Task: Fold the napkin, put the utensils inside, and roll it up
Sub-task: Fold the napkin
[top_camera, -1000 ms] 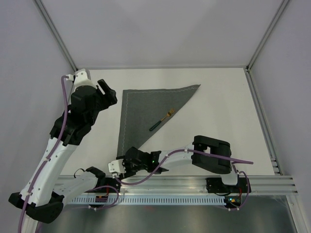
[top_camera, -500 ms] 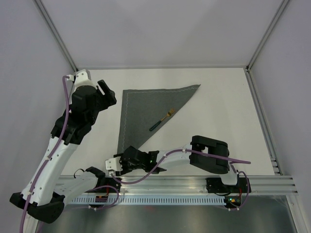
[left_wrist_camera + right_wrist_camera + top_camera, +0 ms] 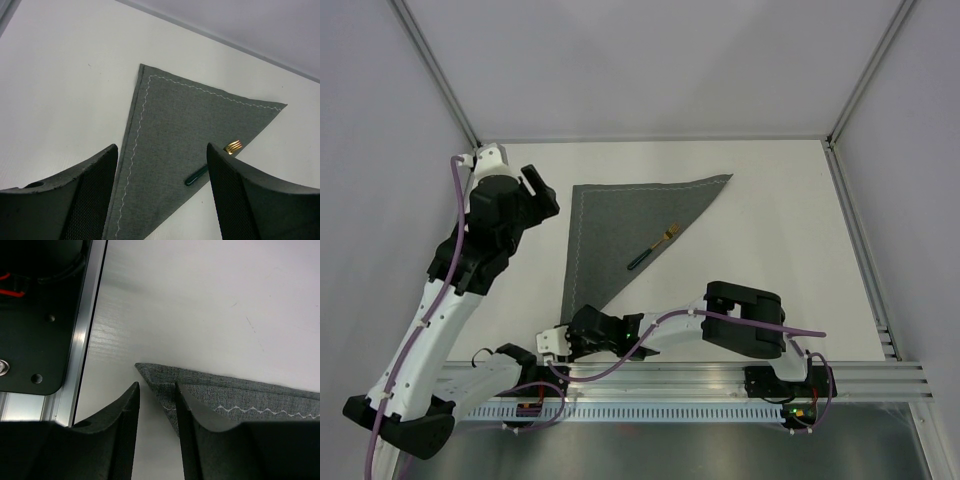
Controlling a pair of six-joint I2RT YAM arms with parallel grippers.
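Napkin (image 3: 620,232) corner between right gripper (image 3: 156,386) jaws
Jaws narrowly apart, seemingly not pinching it; left gripper (image 3: 161,148) wide open, empty.

The dark grey fabric napkin (image 3: 615,225) (image 3: 175,145) (image 3: 260,395) lies flat on the white table, folded into a triangle. A thin pale zigzag stitch runs near its far and left hems, and its sharp near corner points toward the arm bases. A small fork with a dark green handle and gold tines (image 3: 653,249) (image 3: 212,162) lies right along the napkin's diagonal folded edge, tines toward the far right.
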